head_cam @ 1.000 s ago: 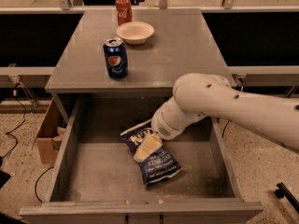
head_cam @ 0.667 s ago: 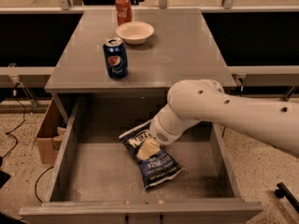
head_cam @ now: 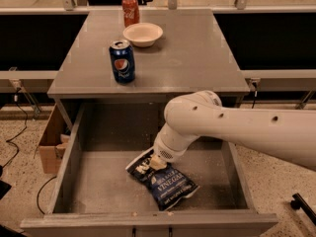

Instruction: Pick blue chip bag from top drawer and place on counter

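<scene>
**Pick step under way at the bag in the open drawer**

The gripper (head_cam: 157, 162) is sitting low in the centre of the frame, with its tip touching the upper-left end of the blue chip bag (head_cam: 168, 184). The tip is in view, and it is closing on the bag.

The bag is lying on the floor of the top drawer (head_cam: 98, 181), lower centre, lettering up and slanting toward the lower right. The drawer is standing open.

Judgement: the pick is in hand and the lift is not yet done. The next move is calling for:
- a sure hold on the crinkly end
- a rise clear of the drawer walls and the front edge of the bench (head_cam: 197, 58)
- a carry to the bench's bare right half, away from the Pepsi can (head_cam: 122, 61), the bowl (head_cam: 142, 34) and the red can (head_cam: 130, 10) at upper left
</scene>
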